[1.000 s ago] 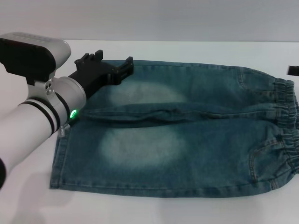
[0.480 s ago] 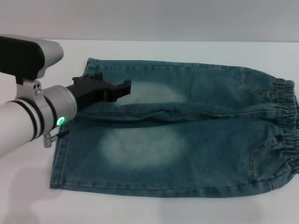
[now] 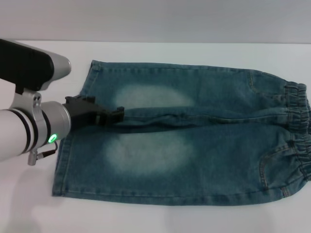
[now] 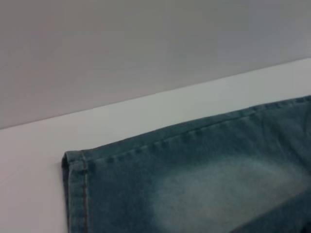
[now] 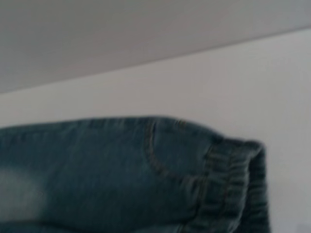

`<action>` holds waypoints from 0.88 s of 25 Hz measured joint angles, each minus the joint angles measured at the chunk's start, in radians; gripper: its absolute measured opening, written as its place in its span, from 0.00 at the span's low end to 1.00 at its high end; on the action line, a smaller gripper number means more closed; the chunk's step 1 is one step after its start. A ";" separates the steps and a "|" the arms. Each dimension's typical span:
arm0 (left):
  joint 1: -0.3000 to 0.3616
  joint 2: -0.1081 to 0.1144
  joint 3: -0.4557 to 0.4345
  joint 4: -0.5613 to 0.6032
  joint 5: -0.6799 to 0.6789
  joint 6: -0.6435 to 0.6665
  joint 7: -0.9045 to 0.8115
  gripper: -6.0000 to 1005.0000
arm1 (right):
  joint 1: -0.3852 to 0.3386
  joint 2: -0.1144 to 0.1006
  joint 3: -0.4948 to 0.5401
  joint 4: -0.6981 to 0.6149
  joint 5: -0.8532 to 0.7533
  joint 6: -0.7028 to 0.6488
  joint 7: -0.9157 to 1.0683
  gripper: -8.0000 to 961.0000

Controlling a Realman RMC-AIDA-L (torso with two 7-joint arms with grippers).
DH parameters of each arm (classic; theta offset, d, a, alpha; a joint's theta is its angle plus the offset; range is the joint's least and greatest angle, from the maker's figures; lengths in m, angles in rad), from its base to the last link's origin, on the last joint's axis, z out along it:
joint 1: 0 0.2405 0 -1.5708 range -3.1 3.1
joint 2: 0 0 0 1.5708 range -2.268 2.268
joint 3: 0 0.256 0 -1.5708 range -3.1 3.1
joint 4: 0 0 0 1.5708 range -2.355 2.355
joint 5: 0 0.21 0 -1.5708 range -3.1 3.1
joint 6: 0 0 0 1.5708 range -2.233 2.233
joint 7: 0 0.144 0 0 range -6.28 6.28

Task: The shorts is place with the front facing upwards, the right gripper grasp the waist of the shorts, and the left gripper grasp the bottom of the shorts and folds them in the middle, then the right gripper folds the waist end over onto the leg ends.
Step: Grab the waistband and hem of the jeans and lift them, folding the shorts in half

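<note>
- The left end effector (image 3: 109,115) is hovering at the far left of the head view, its black claw lying over the leg ends (image 3: 73,141) near the gap between the two legs; its fingers are spread, and no denim appears to be lifted.
- The shorts (image 3: 194,145) are lying flat, front upwards, across the white tabletop (image 3: 194,218), with the hems pointing toward the robot's left and the legs running rightward (two pale faded patches are showing on the thighs).
- The left wrist view is showing one hem corner (image 4: 75,167) resting flat on the tabletop, with nothing pinching it.
- The puckered elastic waist (image 3: 297,141) is sitting at the right edge of the head view, unheld; the right wrist view is looking at that waistband (image 5: 228,189) from close by.
- The right end effector is not showing in any view, so whether it is open or closed I cannot tell.
- Judging by this, the grasping step is in hand: the left arm is lining up on the bottom of the shorts, and no fold has begun.
- The next move probably calls for the left claw to settle on a hem edge and pinch it, and for the right claw to take the waist, before the lengthwise fold.
</note>
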 joint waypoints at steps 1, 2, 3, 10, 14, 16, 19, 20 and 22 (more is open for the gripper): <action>0.002 0.000 0.007 -0.003 0.003 0.003 0.002 0.82 | 0.000 0.000 0.000 0.000 0.000 0.000 0.000 0.72; 0.002 0.000 0.007 -0.003 0.003 0.003 0.002 0.82 | -0.001 -0.001 -0.002 0.007 0.000 -0.033 -0.015 0.71; 0.003 0.001 0.011 -0.005 0.007 0.005 0.002 0.82 | -0.001 -0.001 -0.002 0.007 0.000 -0.033 -0.015 0.69; -0.001 0.001 0.008 -0.009 0.027 -0.016 -0.003 0.81 | -0.010 -0.001 -0.006 0.015 -0.001 -0.115 -0.055 0.52; 0.011 0.001 -0.003 -0.054 0.041 -0.092 -0.009 0.80 | -0.030 0.002 -0.001 -0.014 0.005 -0.168 -0.051 0.62; 0.018 0.001 -0.006 -0.077 0.050 -0.123 -0.014 0.80 | -0.043 0.004 0.004 -0.039 0.014 -0.182 -0.041 0.70; 0.063 0.002 -0.012 -0.185 0.109 -0.218 -0.047 0.79 | -0.073 0.005 0.007 -0.072 0.038 -0.193 -0.020 0.71; 0.070 0.001 -0.012 -0.204 0.128 -0.240 -0.061 0.78 | -0.083 0.005 0.006 -0.077 0.043 -0.195 -0.015 0.71; 0.084 0.001 -0.008 -0.254 0.189 -0.327 -0.124 0.78 | -0.099 0.007 0.006 -0.077 0.050 -0.192 -0.012 0.71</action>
